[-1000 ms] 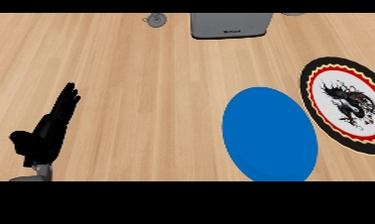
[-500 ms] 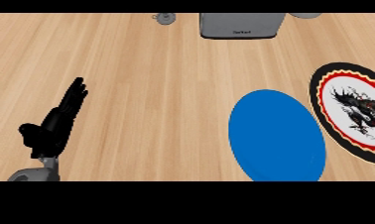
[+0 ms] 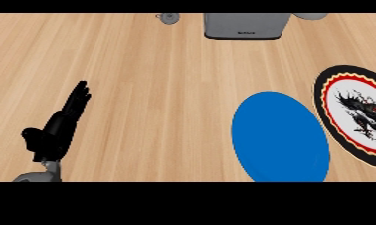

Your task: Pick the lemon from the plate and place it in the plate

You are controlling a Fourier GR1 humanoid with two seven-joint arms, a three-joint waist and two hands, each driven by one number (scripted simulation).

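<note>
A plain blue plate lies on the wooden counter at the lower right. Right of it, cut by the view's edge, lies a patterned plate with a black rim, red and yellow rings and a dark dragon figure on white. No lemon shows on either plate or anywhere else. My left hand rests open at the lower left, fingers straight and pointing up, far from both plates. My right hand is out of view.
A grey box-shaped appliance stands at the counter's far edge, top centre. A small grey round object sits left of it, and another grey object peeks in at the top right.
The whole view has drifted: plates, appliance and left hand all sit a little further right in the picture than before. The hand's pose is unchanged.
</note>
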